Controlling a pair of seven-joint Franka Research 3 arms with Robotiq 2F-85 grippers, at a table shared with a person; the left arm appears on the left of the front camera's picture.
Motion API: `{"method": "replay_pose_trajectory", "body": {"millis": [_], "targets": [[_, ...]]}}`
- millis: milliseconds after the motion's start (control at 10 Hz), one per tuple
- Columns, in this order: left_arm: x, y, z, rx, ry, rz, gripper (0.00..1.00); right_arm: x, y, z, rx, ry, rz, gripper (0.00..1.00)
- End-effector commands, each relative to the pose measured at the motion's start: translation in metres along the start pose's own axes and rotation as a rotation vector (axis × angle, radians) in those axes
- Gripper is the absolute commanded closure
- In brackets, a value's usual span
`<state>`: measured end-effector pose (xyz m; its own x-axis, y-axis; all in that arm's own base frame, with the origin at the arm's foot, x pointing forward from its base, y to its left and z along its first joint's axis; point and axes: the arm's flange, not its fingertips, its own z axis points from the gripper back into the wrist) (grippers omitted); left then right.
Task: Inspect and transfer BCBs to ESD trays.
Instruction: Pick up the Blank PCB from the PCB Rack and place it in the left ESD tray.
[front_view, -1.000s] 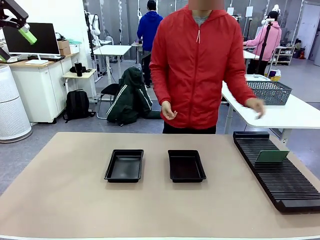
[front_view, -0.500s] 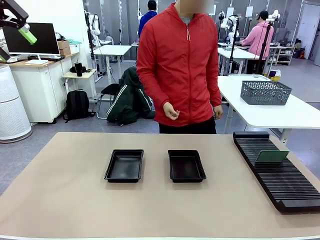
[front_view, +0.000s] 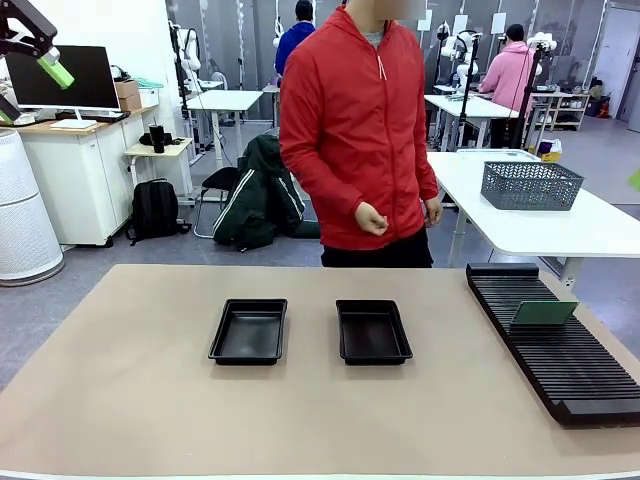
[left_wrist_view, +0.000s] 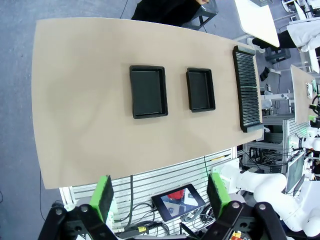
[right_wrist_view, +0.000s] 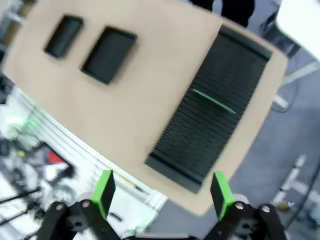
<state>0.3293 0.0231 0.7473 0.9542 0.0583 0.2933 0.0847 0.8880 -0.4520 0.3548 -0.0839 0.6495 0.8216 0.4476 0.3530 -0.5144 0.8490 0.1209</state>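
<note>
Front view: 2 ESD trays, 1 BCB in slotted rack; left gripper and right gripper wide.

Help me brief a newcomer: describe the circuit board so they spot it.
On the table, find the long black ribbed rack at right. The circuit board stands on edge in its slots, toward the far end. It alone is dark green; both trays are black.
</note>
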Motion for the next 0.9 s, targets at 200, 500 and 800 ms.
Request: {"method": "replay_pose_trajectory", "body": {"millis": [200,500,800], "targets": [[-0.002,0.0,-0.001,0.0,0.001,0.001,0.0,-0.004,-0.015,-0.088,-0.12,0.067,0.519,0.0],[-0.002,0.0,-0.001,0.0,0.001,0.001,0.0,0.004,-0.025,-0.142,-0.183,0.201,0.832,0.0],[-0.002,0.0,-0.001,0.0,0.001,0.001,0.0,0.013,-0.044,-0.194,-0.183,0.208,1.076,0.0]]}}
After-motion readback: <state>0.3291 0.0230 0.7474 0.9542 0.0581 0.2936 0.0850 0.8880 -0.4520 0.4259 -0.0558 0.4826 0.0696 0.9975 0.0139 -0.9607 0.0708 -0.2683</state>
